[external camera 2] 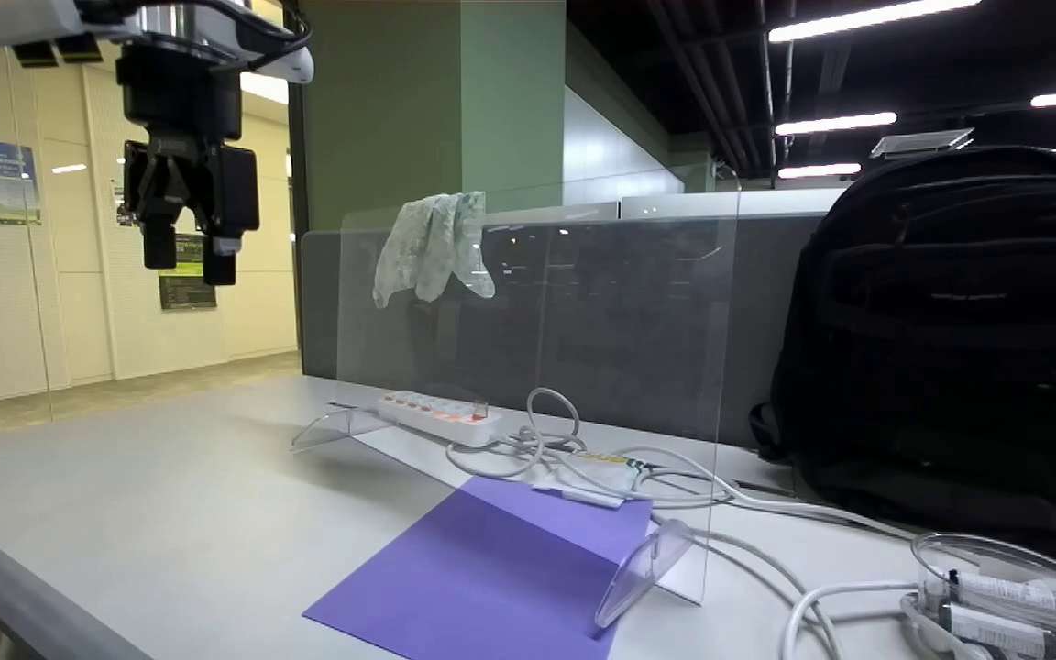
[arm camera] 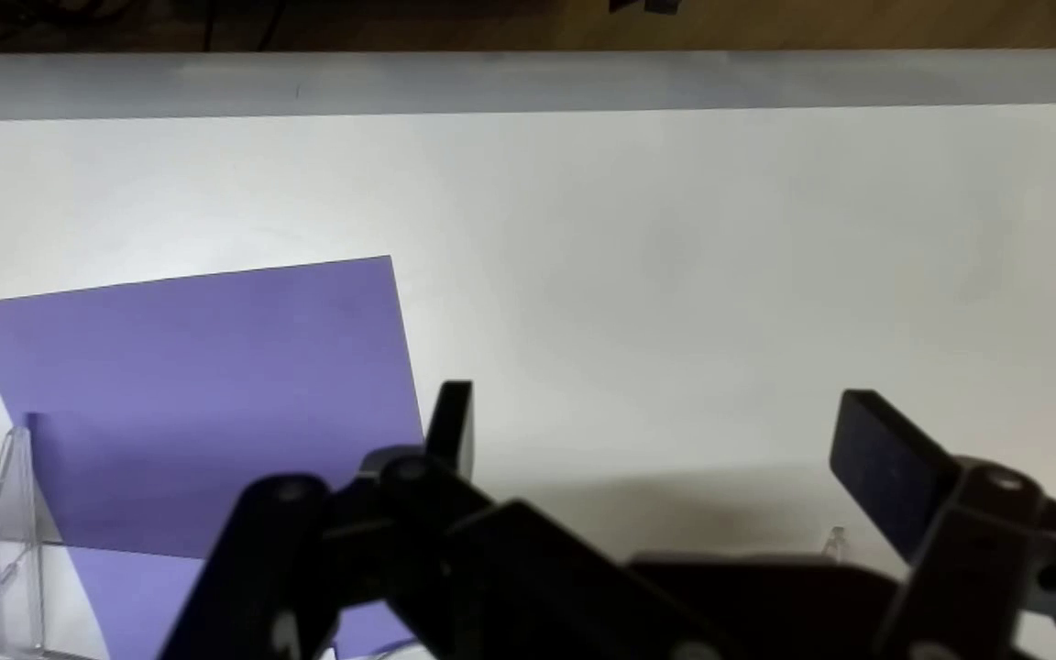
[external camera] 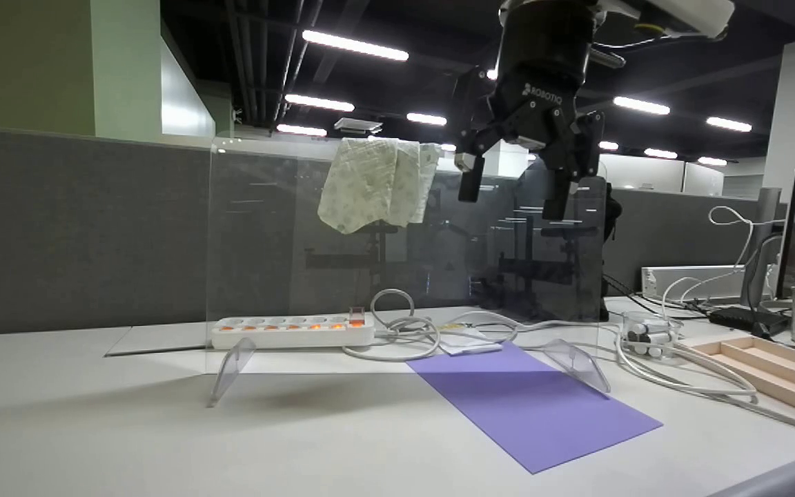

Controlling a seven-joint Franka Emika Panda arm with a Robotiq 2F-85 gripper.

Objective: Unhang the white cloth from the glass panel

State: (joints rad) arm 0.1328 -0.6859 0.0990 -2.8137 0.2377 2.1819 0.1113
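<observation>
The white cloth point(external camera: 370, 183) hangs folded over the top edge of the glass panel point(external camera: 266, 262), left of its middle in that exterior view. Another exterior view shows the cloth point(external camera 2: 434, 243) draped on the same edge, its lower corners loose against the clear sheet. My gripper point(external camera: 513, 195) points down, apart from the cloth, with its fingertips at about cloth height in the picture. In the wrist view the gripper point(arm camera: 656, 412) is wide open, only white tabletop showing between its fingers. That view does not show the cloth; one clear foot point(arm camera: 10, 550) of the panel stands at lower left.
A purple mat point(external camera: 535, 407) lies partly under the panel. Behind the panel are a white power strip point(external camera: 294, 331) and looped cables point(external camera: 411, 331). A grey partition point(external camera: 80, 235) backs the table. A black backpack point(external camera 2: 950, 367) and a clear cup point(external camera 2: 1009, 587) stand at one end.
</observation>
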